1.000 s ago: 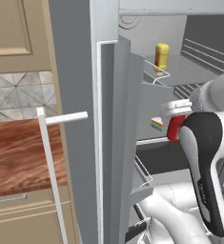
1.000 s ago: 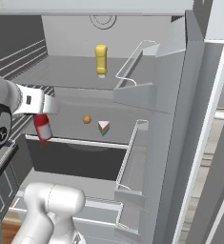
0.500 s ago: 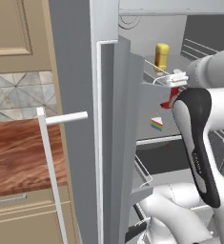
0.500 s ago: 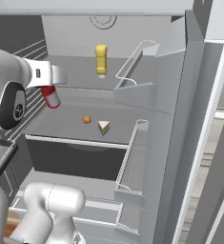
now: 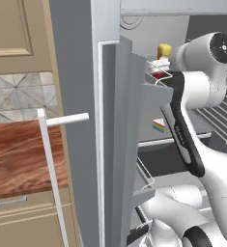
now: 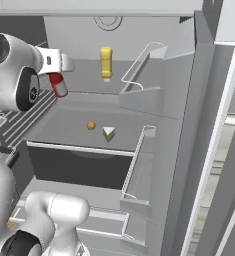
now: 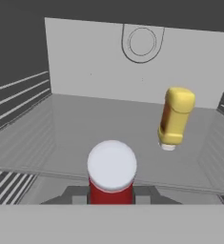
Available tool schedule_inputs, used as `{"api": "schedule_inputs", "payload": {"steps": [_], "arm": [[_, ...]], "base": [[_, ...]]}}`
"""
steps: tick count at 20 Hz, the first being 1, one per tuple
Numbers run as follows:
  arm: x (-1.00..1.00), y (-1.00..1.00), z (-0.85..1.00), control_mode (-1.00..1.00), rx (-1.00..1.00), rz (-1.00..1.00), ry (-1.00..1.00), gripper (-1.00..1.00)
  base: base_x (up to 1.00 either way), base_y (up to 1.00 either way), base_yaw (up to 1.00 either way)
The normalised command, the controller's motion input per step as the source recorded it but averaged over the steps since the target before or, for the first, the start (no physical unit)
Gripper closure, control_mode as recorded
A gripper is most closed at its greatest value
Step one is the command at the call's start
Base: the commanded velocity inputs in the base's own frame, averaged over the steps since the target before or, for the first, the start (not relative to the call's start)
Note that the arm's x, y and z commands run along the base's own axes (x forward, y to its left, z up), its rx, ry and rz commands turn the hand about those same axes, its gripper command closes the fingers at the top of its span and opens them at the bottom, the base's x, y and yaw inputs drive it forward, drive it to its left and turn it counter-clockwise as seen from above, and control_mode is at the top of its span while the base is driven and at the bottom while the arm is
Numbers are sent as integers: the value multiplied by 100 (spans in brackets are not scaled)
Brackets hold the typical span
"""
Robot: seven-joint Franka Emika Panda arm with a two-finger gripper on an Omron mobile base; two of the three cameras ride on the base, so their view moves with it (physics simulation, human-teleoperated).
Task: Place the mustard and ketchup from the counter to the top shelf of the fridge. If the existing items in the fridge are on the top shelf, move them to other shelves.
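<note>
- Red and slim, the ketchup (image 6: 58, 85) sits clamped in the tool (image 6: 59, 75), held in the air at the front left of the fridge (image 6: 189, 100) interior, about level with the top shelf (image 6: 89, 97).
- From the hand view the ketchup's white cap (image 7: 112, 165) faces the camera, with its red body (image 7: 111, 193) below it and the tool's two grey fingers (image 7: 73, 194) pressed against the bottle on either side.
- In the left base view the ketchup (image 5: 159, 75) shows as a small red patch beside the white arm, just under the yellow base of the mustard (image 5: 163, 50).
- The mustard (image 6: 106, 62) stands upside down on the top shelf, toward the back wall and to the right of the held ketchup, well apart from it.
- In the hand view the mustard (image 7: 175, 116) appears ahead and to the right of the ketchup, in front of the grey back wall with its round fitting (image 7: 142, 42).
- On the shelf below, the rainbow-striped cake wedge (image 6: 108, 133) lies just beside the tiny orange ball (image 6: 91, 125), the two apart from each other.
- The cake wedge (image 5: 158, 126) also shows past the edge of the open fridge door (image 5: 117, 144) in the left base view.
- The reddish-brown wood surface (image 5: 18, 154) lies to the left of the fridge, behind the long white bar handle (image 5: 51, 178).
</note>
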Motion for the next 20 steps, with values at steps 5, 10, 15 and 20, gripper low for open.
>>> {"api": "schedule_inputs", "payload": {"steps": [5, 10, 15, 20], "arm": [[53, 19, 0, -100, 0, 0, 0, 100], [60, 3, 0, -100, 0, 0, 0, 100], [68, 0, 0, -100, 2, 0, 0, 100], [60, 0, -10, -100, 0, 0, 0, 100]], "base": [[0, 0, 0], [0, 0, 0], [0, 0, 0], [0, 0, 0]]}}
